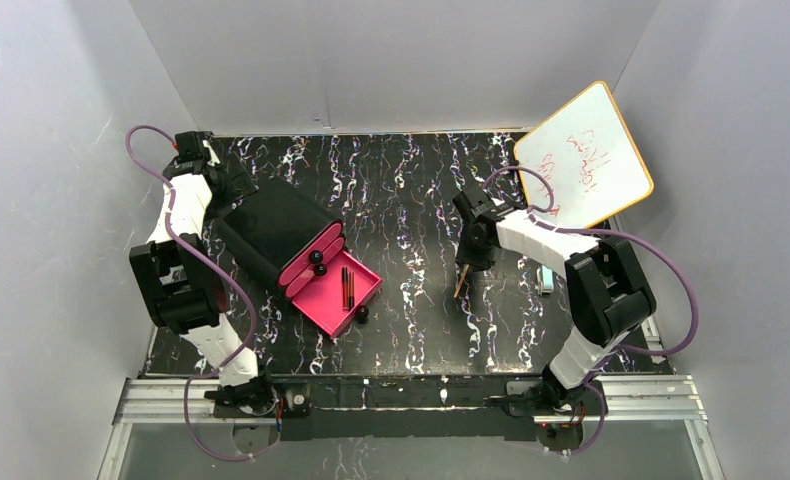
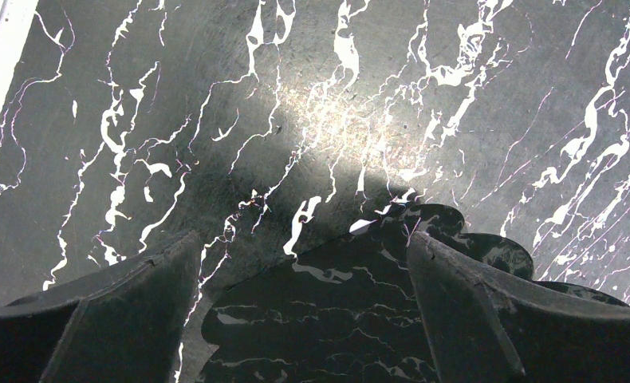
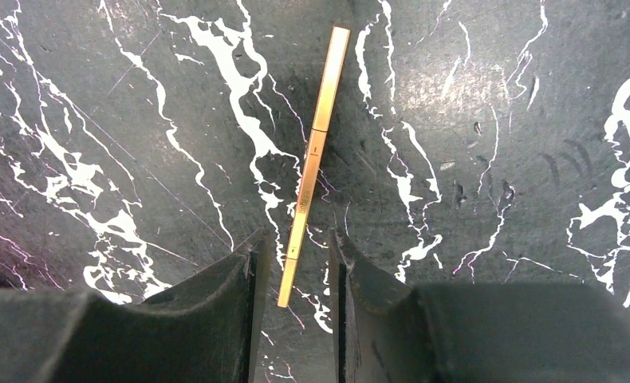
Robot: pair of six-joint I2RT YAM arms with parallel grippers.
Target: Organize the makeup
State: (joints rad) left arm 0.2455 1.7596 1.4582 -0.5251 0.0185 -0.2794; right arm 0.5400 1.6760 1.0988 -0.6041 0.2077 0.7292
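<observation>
A thin tan stick (image 3: 312, 159) lies on the black marbled table, its near end between the fingers of my right gripper (image 3: 293, 243). The jaws stand a little apart, with a gap on each side of the stick. In the top view the stick (image 1: 461, 281) shows just below that gripper (image 1: 468, 262). Thin dark and red pencils (image 1: 347, 287) lie in the open pink drawer (image 1: 326, 305). My left gripper (image 2: 304, 243) is wide open and empty over the glossy top of the black box (image 2: 336, 319), at the box's back end (image 1: 239, 190). The other makeup is out of view.
The black box with pink drawers (image 1: 276, 235) stands at the left, its bottom drawer pulled out. An orange-rimmed whiteboard (image 1: 586, 155) leans at the back right. A small white item (image 1: 546, 283) lies beside the right arm. Grey walls enclose the table.
</observation>
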